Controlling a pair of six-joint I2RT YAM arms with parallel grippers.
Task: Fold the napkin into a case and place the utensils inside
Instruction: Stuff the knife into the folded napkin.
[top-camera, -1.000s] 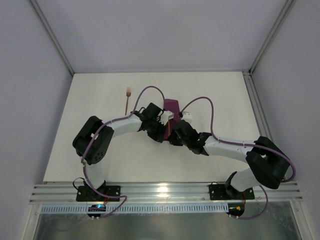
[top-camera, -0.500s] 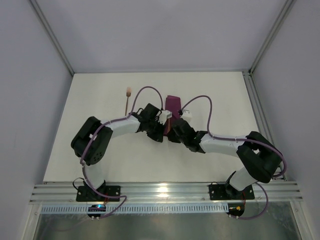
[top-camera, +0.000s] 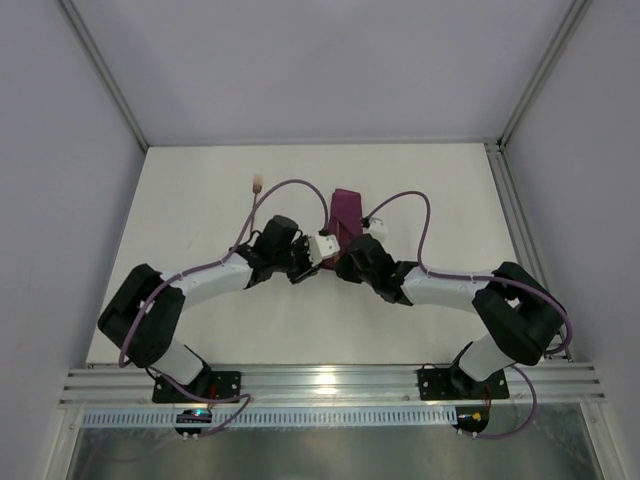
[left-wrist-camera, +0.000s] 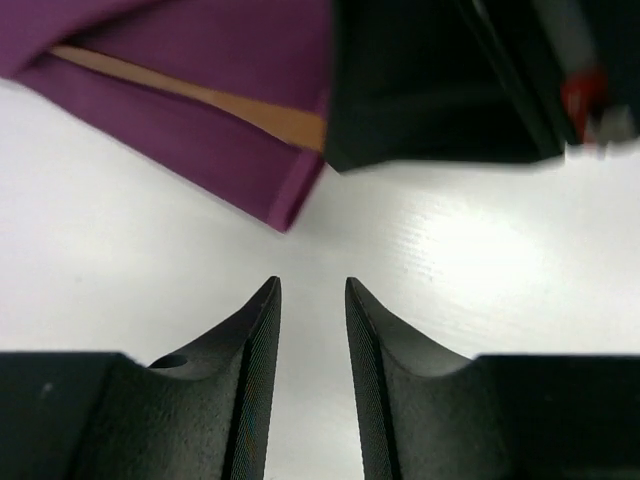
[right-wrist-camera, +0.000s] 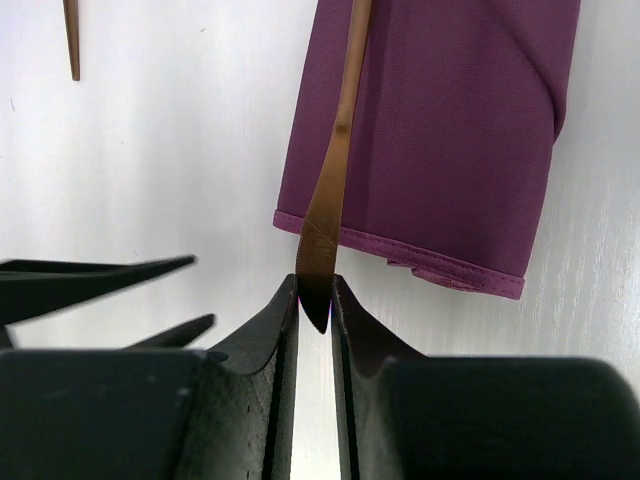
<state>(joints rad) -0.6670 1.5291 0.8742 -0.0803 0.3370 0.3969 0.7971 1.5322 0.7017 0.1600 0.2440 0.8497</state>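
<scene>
The magenta napkin, folded into a narrow case (top-camera: 346, 210), lies at the table's middle. My right gripper (right-wrist-camera: 315, 300) is shut on the blade end of a copper knife (right-wrist-camera: 330, 200), just short of the case's near hem (right-wrist-camera: 430, 150). The utensil's shaft runs forward along the cloth. In the left wrist view the copper strip (left-wrist-camera: 200, 97) appears to lie between two layers of the case (left-wrist-camera: 190, 150). My left gripper (left-wrist-camera: 312, 290) stands open and empty over bare table, a little back from the case's corner. The fork (top-camera: 256, 190) lies apart on the table, left of the case.
Both arms meet near the case, their purple cables (top-camera: 400, 200) looping above it. The left fingers (right-wrist-camera: 110, 275) show close beside the right gripper. A metal rail (top-camera: 320, 385) runs along the near edge, and the enclosure's grey walls (top-camera: 60, 200) stand on either side.
The left gripper has opened and risen beside the case. The left arm has swung outward to the left. The right gripper keeps its hold on the utensil.
</scene>
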